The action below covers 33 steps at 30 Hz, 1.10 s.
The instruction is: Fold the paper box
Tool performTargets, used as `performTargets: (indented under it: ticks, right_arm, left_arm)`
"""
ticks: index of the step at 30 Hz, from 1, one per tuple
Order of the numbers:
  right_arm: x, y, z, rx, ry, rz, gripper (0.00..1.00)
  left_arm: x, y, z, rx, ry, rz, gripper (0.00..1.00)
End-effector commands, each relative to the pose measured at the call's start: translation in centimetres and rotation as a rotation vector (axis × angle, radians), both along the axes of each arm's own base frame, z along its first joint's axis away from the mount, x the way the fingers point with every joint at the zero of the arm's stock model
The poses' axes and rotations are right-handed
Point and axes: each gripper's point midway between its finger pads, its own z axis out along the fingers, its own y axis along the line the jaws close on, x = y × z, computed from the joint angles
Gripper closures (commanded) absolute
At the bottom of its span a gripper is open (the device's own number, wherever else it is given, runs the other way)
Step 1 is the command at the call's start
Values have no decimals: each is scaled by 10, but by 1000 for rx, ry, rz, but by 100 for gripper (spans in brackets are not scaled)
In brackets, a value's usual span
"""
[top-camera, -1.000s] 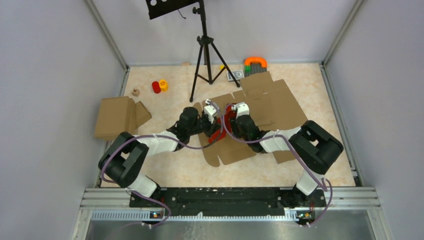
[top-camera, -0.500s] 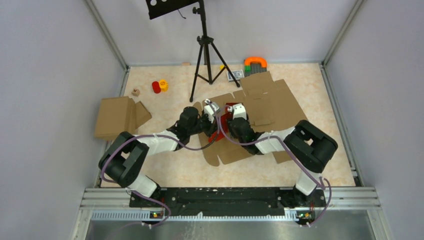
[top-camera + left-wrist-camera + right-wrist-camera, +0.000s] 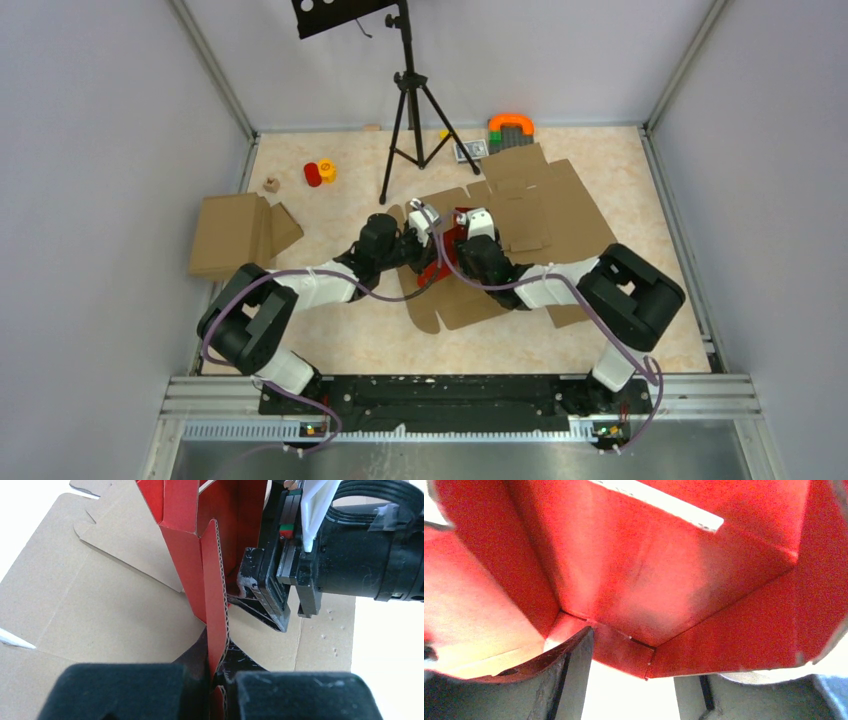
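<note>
Bright red thin card box [image 3: 215,580], partly folded: stands upright on large flat brown cardboard cut-out [image 3: 100,610] at middle of table [image 3: 330,340]. Pinched along one wall's edge by left gripper [image 3: 220,680], jaws together on the card. Flanked just right by right gripper [image 3: 631,690], jaws apart, fingers [image 3: 569,680] close under red panels.

No readable text, label or number anywhere; the paper box [image 3: 190,555] is plain red. A small card [image 3: 470,150] beside the tripod [image 3: 409,85] is too small to read.
</note>
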Motion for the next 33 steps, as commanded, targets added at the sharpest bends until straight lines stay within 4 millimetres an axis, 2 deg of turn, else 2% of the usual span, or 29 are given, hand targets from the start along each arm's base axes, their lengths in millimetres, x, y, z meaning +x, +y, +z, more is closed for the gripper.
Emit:
performTargets:
  ticks: [1, 4, 9, 14, 20, 26, 31, 33]
  right_arm:
    - [-19, 37, 27, 137, 24, 142, 42]
    - [-16, 38, 42, 210, 26, 129, 39]
    - [-12, 27, 67, 298, 6, 84, 34]
    - [-14, 14, 85, 307, -34, 75, 30]
    - [-25, -8, 108, 267, -87, 139, 25]
    - [-39, -37, 157, 315, -182, 230, 22]
    - [-47, -43, 175, 250, -130, 310, 22]
    - [-50, -38, 179, 227, -89, 374, 22]
  left_arm:
    - [-29, -12, -17, 32, 83, -107, 100]
    - [-30, -13, -17, 31, 85, -111, 100]
    - [-30, -12, -15, 33, 80, -113, 100]
    - [-30, -10, -12, 57, 69, -122, 100]
    - [-30, -11, -10, 73, 72, -139, 100]
    - [-30, -9, -6, 84, 66, -139, 100]
    - [-32, -9, 3, 87, 68, -148, 100]
    - [-33, -9, 6, 94, 73, -149, 100]
